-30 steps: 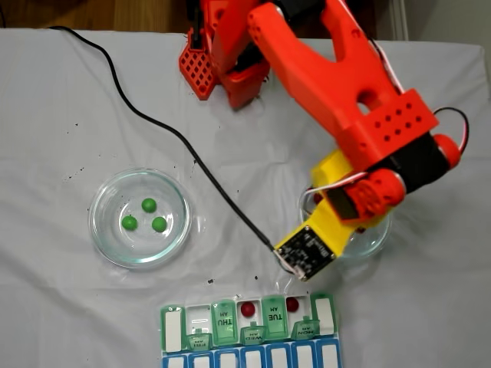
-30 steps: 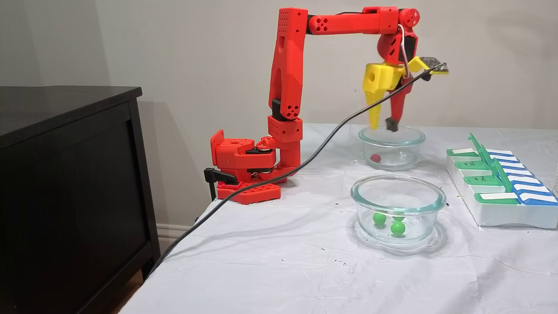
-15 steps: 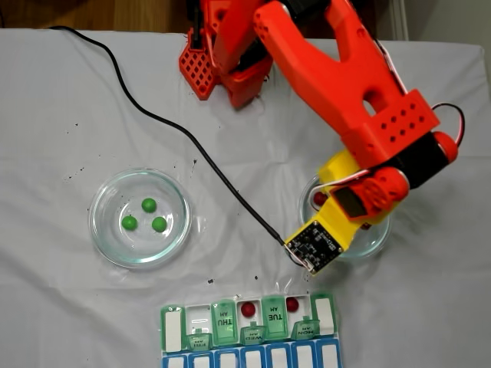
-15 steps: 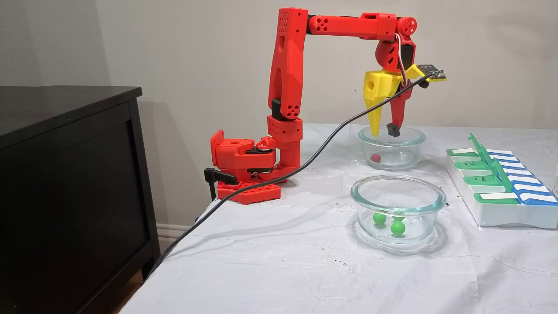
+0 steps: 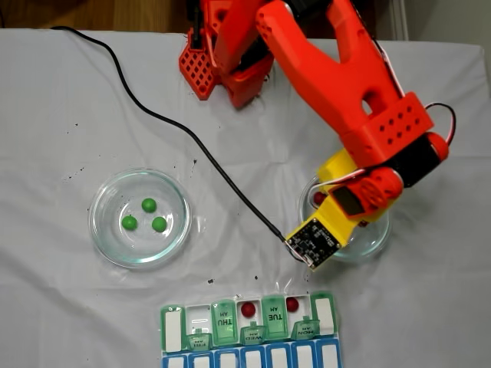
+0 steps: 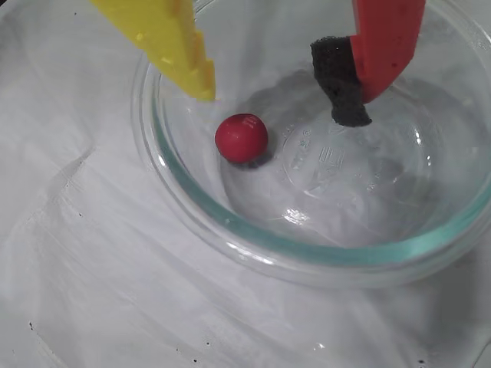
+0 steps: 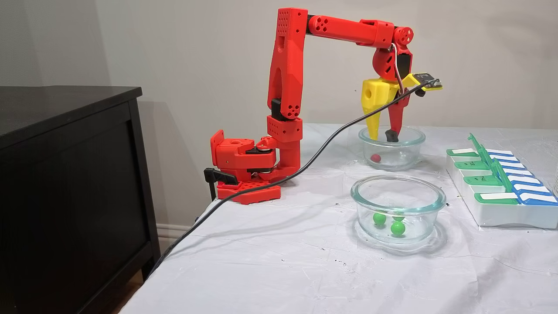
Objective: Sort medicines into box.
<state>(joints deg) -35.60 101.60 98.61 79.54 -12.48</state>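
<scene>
Inside the far clear glass dish (image 7: 391, 147), in the side fixed view, the red-and-yellow two-finger gripper (image 7: 383, 135) points straight down with its tips just below the rim. The wrist view shows its jaws partly open and holding nothing: the yellow finger (image 6: 165, 42) and the red finger with the black foam pad (image 6: 341, 80) stand apart, and a small round dark red ball (image 6: 242, 138) lies on the glass floor between and a little below them, nearer the yellow tip and touching neither. In the top-down fixed view that ball (image 5: 319, 198) peeks out at the dish's left edge beside the yellow wrist block. The second clear glass dish (image 5: 101, 234) sits well apart to the left there and holds three glossy green balls (image 5: 146, 215) in a loose cluster. The green translucent pill organizer (image 5: 173, 328) lies along the bottom edge with a blue row below it; some lids stand open, and two more dark red balls sit in separate open compartments, one (image 5: 247, 308) between the THU and TUE lids, the other (image 5: 292, 304) just right of TUE. The smaller lid labels are too blurred to read, I think. A black cable (image 5: 165, 126) runs across the white cloth (image 5: 61, 299) to the circuit board on the wrist
</scene>
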